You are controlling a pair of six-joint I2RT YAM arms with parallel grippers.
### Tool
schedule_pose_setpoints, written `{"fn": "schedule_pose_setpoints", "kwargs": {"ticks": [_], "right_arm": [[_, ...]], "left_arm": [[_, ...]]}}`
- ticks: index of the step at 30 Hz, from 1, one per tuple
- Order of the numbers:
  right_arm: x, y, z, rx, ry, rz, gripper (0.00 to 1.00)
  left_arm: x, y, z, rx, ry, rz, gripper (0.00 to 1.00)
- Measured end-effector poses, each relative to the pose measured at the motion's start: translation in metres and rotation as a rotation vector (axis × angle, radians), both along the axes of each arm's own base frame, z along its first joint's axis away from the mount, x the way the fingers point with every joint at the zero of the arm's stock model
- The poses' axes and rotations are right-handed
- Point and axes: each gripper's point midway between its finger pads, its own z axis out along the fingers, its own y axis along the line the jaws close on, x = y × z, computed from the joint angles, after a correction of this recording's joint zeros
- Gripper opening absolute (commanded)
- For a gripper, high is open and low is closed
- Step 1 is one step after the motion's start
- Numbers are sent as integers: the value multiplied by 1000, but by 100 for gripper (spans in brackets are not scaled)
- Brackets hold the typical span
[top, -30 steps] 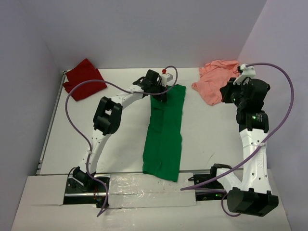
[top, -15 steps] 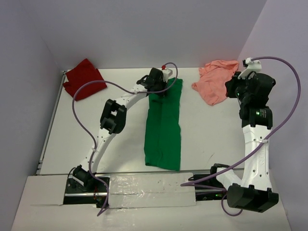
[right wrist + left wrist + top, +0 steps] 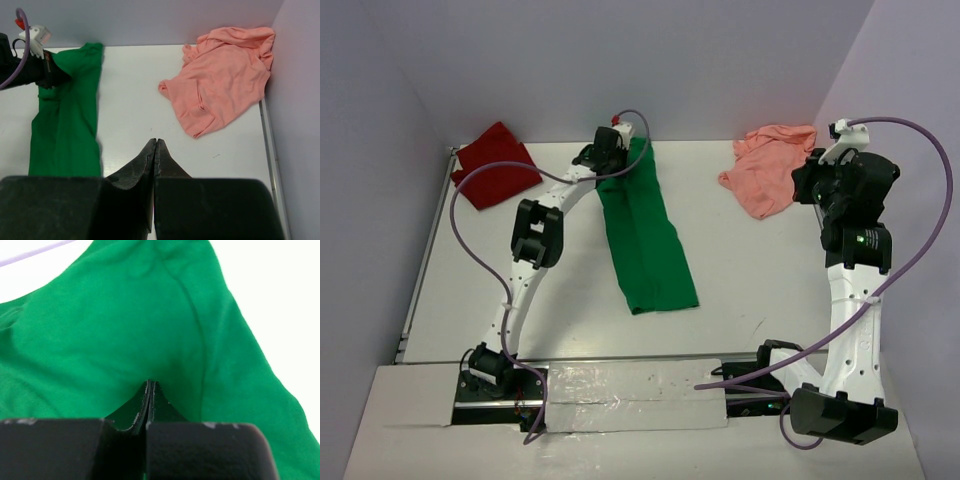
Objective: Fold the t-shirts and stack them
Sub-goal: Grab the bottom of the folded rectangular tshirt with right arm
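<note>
The bright green t-shirt [image 3: 645, 245] lies as a long folded strip slanting from the far middle of the table toward the near right. My left gripper [image 3: 617, 152] is shut on its far end; in the left wrist view the closed fingertips [image 3: 150, 384] are pressed into green cloth [image 3: 100, 325]. The dark red t-shirt [image 3: 495, 165] sits folded at the far left corner. At the far right lies the crumpled salmon pink t-shirt [image 3: 770, 170]. My right gripper [image 3: 156, 141] hovers shut and empty over bare table, just short of the pink shirt [image 3: 225, 75].
Grey walls close in the table at the back and both sides. A metal rail [image 3: 425, 250] runs along the left edge. The left arm's purple cable [image 3: 470, 240] loops over the left part of the table. The green shirt [image 3: 65, 125] and left gripper [image 3: 42, 70] show in the right wrist view.
My left gripper has swung left and toward the back wall, dragging the green shirt's far end with it; the strip now slants and its near end has left the front edge. The right arm barely moved.
</note>
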Motion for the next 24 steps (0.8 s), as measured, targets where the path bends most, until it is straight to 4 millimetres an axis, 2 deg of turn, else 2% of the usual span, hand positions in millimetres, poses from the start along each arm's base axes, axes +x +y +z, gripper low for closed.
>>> {"fn": "schedule_pose_setpoints", "kwargs": {"ticks": [4,13,17,20,22,24], "right_arm": [[0,1,0,1,0,3,0],[-1,1,1,1,-3,6,0],[-4,2,-3,-5,1,10,0],[-5,5,-16,-8,22,36,6],[-2,12,-33,3,58,84,8],[4,22,-51,22,106,143,6]], "left_arm": [[-7,-13,-6,16,-12,-56,0],[-34,-67,-3,52,-59,-221,0],[-42,-85,0,42,-78,-256,1],[-42,-87,-3,39,-98,-252,6],[-43,-81,-4,46,-104,-235,10],[-46,-70,2,68,-104,-209,18]]}}
